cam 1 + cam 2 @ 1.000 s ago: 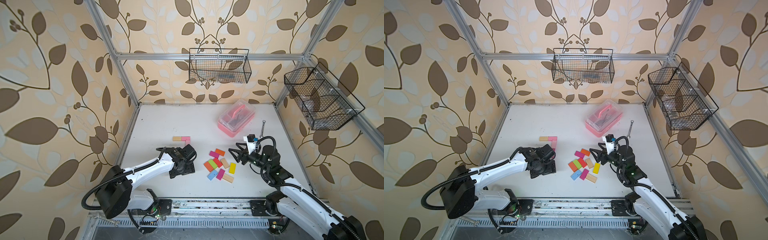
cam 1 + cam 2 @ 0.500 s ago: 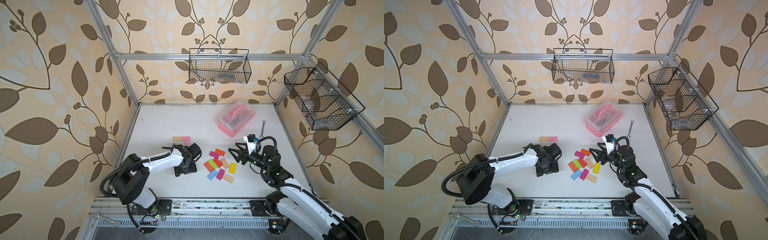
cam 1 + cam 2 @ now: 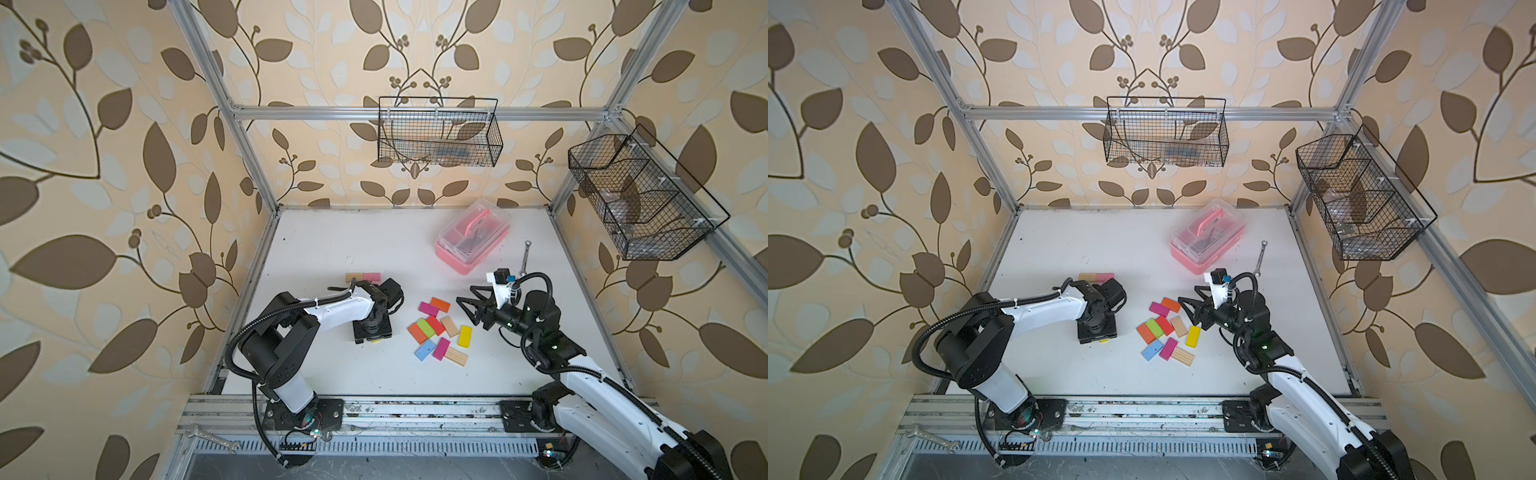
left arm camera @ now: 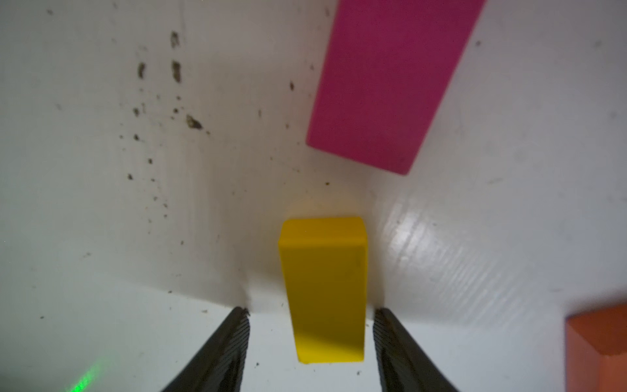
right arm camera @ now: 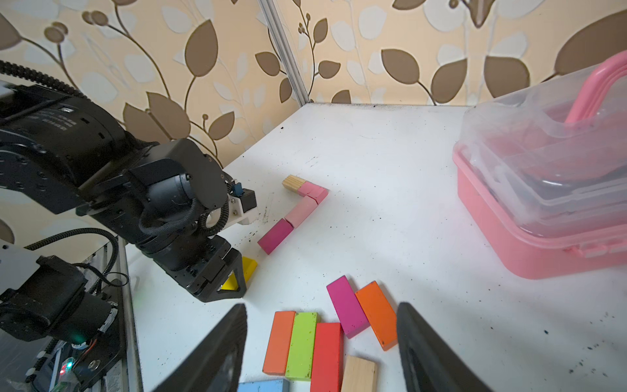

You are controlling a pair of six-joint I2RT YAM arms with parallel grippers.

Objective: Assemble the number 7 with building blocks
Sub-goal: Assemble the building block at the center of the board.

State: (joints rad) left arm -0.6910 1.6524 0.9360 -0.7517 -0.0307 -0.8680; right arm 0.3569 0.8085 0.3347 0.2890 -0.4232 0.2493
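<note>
Left wrist view has the left claw point(image 4: 311, 314) spread astride the yellow block point(image 4: 324, 288) on the worktop point(image 4: 101, 203), gaps either side, the number 7 point(image 5: 300, 210) ending in a magenta block point(image 4: 386, 85) just beyond, while the right claw point(image 5: 321, 307) hangs spread and empty by the loose building blocks point(image 5: 327, 353), pink box point(image 5: 543, 251) farther off.

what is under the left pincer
A yellow block on the white table, between the left pincer's open jaws. In both top views the pincer covers all but a sliver.
</note>
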